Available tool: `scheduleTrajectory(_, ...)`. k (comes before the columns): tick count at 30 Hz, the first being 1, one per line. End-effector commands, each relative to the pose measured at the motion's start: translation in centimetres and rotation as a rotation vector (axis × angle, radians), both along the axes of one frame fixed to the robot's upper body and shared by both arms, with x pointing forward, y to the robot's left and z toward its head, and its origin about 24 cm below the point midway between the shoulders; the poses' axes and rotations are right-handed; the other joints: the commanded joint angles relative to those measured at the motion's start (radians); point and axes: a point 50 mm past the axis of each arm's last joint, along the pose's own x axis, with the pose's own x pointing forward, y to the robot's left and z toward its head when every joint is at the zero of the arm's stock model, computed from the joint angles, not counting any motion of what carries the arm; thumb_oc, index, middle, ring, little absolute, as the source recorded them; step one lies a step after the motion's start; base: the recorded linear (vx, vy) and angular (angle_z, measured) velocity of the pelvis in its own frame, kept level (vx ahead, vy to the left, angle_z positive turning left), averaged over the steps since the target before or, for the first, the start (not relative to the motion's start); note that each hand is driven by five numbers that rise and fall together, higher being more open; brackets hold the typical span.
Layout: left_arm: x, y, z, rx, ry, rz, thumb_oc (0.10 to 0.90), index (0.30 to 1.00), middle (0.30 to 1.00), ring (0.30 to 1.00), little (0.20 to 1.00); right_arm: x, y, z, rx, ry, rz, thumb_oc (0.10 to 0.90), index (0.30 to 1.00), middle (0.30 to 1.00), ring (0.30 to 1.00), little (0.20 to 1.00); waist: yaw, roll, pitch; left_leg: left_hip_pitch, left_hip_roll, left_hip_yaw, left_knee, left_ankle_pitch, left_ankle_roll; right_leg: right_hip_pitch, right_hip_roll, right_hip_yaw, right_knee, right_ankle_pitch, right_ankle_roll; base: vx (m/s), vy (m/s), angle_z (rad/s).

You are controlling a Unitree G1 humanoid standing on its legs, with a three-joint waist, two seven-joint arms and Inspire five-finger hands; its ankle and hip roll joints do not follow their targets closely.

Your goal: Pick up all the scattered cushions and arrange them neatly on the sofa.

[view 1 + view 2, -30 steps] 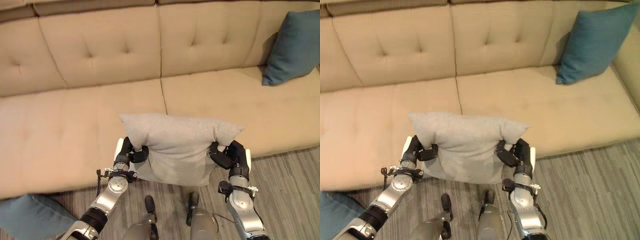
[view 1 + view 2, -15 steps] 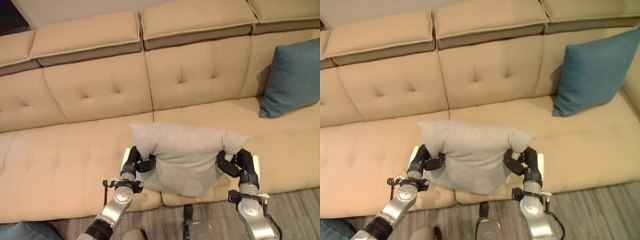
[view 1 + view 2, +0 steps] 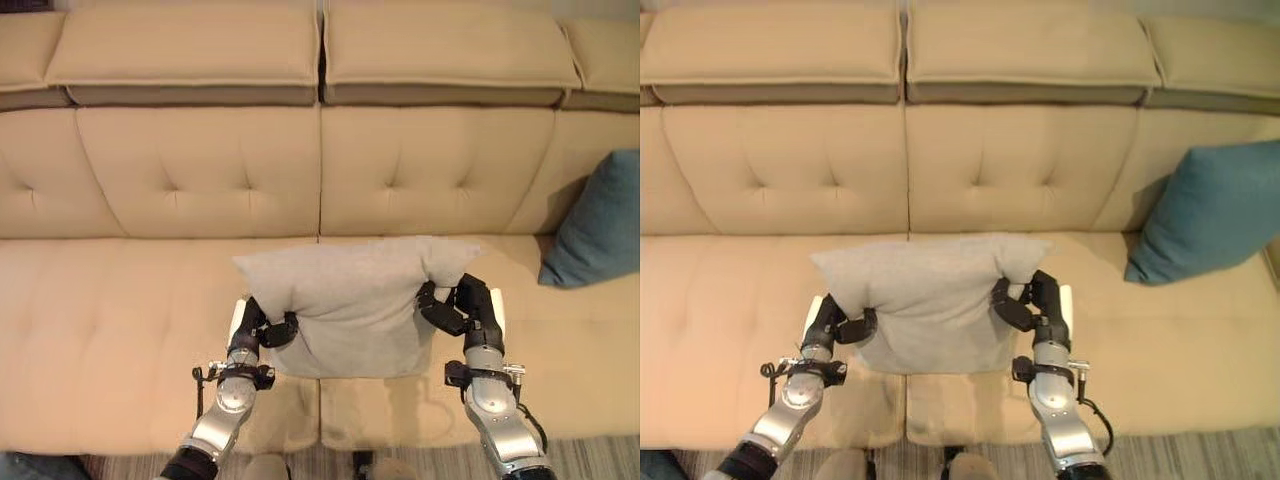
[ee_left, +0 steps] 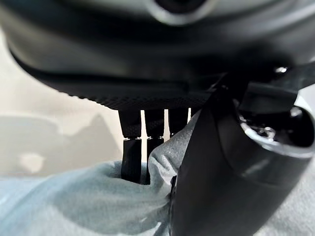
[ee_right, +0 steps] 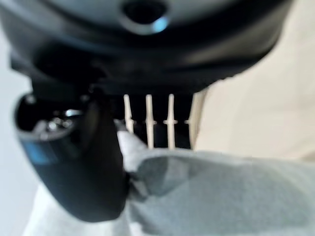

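While both arms reach fwd over the sofa [image 3: 120, 320], the grey cushion [image 3: 350, 310] hangs between the 2 hands, held up above the seat near the middle seam. The left hand [image 3: 262, 328] pinches the cushion's lower-left edge; in the left wrist view its fingers [image 4: 132, 147] curl down into the grey fabric [image 4: 74, 201] w/ the thumb closing against them, so it's clamped on the cloth. The right hand [image 3: 462, 308] grips the cushion's right edge just under the upper-right corner; in the right wrist view its fingers [image 5: 160, 123] sit behind a bunched fold of the fabric [image 5: 206, 191] and the thumb presses on the near side, so it too is closed on the cushion. The cushion's top edge runs nearly straight between its 2 upper corners and lines up roughly w/ the crease where seat meets backrest; its lower edge hangs over the seat's front half, and whether it touches the seat can't be told.

A teal cushion [image 3: 1215, 210] stands tilted against the backrest at the sofa's right end, well apart from the grey one. The sofa is beige w/ tufted back panels and 4 headrest pads [image 3: 190, 50] on top. A strip of grey wood-look floor [image 3: 1200, 455] shows by the sofa's front edge.
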Motion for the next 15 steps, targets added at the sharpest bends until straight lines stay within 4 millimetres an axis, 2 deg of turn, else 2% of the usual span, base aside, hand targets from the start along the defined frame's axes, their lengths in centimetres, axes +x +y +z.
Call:
scheduleTrajectory(1, 1.5, 0.2, 4.8, 0.026, -0.273, -0.022, 0.400, 0.300, 0.300, 0.300, 0.300, 1.1, -0.2, 6.3, 0.002, -0.344, 0.017, 0.400, 0.300, 0.300, 0.300, 0.300, 0.037, -0.018, -0.120, -0.199, 0.009, 0.029, 0.086, -0.073, -0.010, 0.006, -0.037, 0.012, 0.187, -0.143, 0.084, 0.02, 0.103, 0.54)
scheduleTrajectory(2, 1.6, 0.4, 5.2, 0.034, -0.291, -0.022, 0.400, 0.300, 0.300, 0.300, 0.300, 1.4, 0.0, 7.1, 0.009, -0.387, 0.009, 0.400, 0.300, 0.300, 0.300, 0.300, 0.042, -0.027, -0.111, -0.224, 0.000, 0.031, 0.086, -0.078, -0.006, -0.014, -0.039, 0.010, 0.170, -0.132, 0.087, 0.00, 0.040, 0.56)
scheduleTrajectory(4, 1.9, 0.5, 5.6, 0.044, -0.308, -0.022, 0.400, 0.300, 0.300, 0.300, 0.300, 1.6, 0.0, 7.7, 0.009, -0.411, 0.002, 0.400, 0.300, 0.300, 0.300, 0.300, 0.045, -0.030, -0.109, -0.242, -0.004, 0.033, 0.085, -0.081, -0.004, -0.029, -0.040, 0.007, 0.157, -0.125, 0.089, -0.03, 0.043, 0.44)
scheduleTrajectory(5, 2.5, 0.6, 6.9, 0.052, -0.363, -0.013, 0.400, 0.300, 0.300, 0.300, 0.300, 2.0, 0.1, 9.1, -0.005, -0.476, -0.002, 0.400, 0.300, 0.300, 0.300, 0.300, 0.051, -0.034, -0.092, -0.277, -0.017, 0.032, 0.093, -0.083, -0.004, -0.061, -0.045, 0.008, 0.146, -0.096, 0.092, -0.05, 0.035, 0.20)
scheduleTrajectory(6, 2.5, 0.6, 6.9, 0.052, -0.365, -0.012, 0.400, 0.300, 0.300, 0.300, 0.300, 2.1, 0.1, 9.1, -0.005, -0.477, -0.003, 0.400, 0.300, 0.300, 0.300, 0.300, 0.051, -0.033, -0.094, -0.281, -0.017, 0.031, 0.095, -0.084, -0.003, -0.064, -0.045, 0.008, 0.146, -0.095, 0.092, -0.10, 0.030, -0.12)
scheduleTrajectory(8, 3.2, 1.0, 8.6, 0.055, -0.446, 0.017, 0.400, 0.300, 0.300, 0.300, 0.300, 2.2, -0.1, 9.9, -0.016, -0.515, -0.024, 0.400, 0.300, 0.300, 0.300, 0.300, 0.058, -0.030, -0.085, -0.319, -0.021, 0.028, 0.121, -0.093, -0.001, -0.085, -0.050, 0.017, 0.143, -0.082, 0.097, -0.11, -0.004, 0.01)
scheduleTrajectory(10, 3.4, 1.0, 9.0, 0.051, -0.461, 0.022, 0.400, 0.300, 0.300, 0.300, 0.300, 2.2, -0.1, 9.9, -0.015, -0.515, -0.026, 0.400, 0.300, 0.300, 0.300, 0.300, 0.061, -0.028, -0.085, -0.325, -0.017, 0.027, 0.130, -0.097, -0.001, -0.083, -0.050, 0.021, 0.142, -0.086, 0.097, -0.07, -0.028, 0.04)
scheduleTrajectory(13, 3.1, 1.1, 9.1, 0.033, -0.466, 0.025, 0.400, 0.300, 0.300, 0.300, 0.300, 2.0, -0.2, 9.2, -0.018, -0.483, -0.021, 0.400, 0.300, 0.300, 0.300, 0.300, 0.068, -0.024, -0.083, -0.321, -0.014, 0.025, 0.154, -0.100, -0.005, -0.069, -0.043, 0.031, 0.151, -0.125, 0.084, -0.11, -0.108, -0.09)
scheduleTrajectory(15, 2.5, 1.4, 8.0, 0.020, -0.415, 0.028, 0.400, 0.300, 0.300, 0.300, 0.300, 1.6, -0.2, 8.1, -0.017, -0.430, -0.014, 0.400, 0.300, 0.300, 0.300, 0.300, 0.072, -0.013, -0.089, -0.310, 0.000, 0.016, 0.164, -0.086, -0.014, -0.055, -0.025, 0.035, 0.179, -0.162, 0.067, -0.15, -0.139, -0.07)
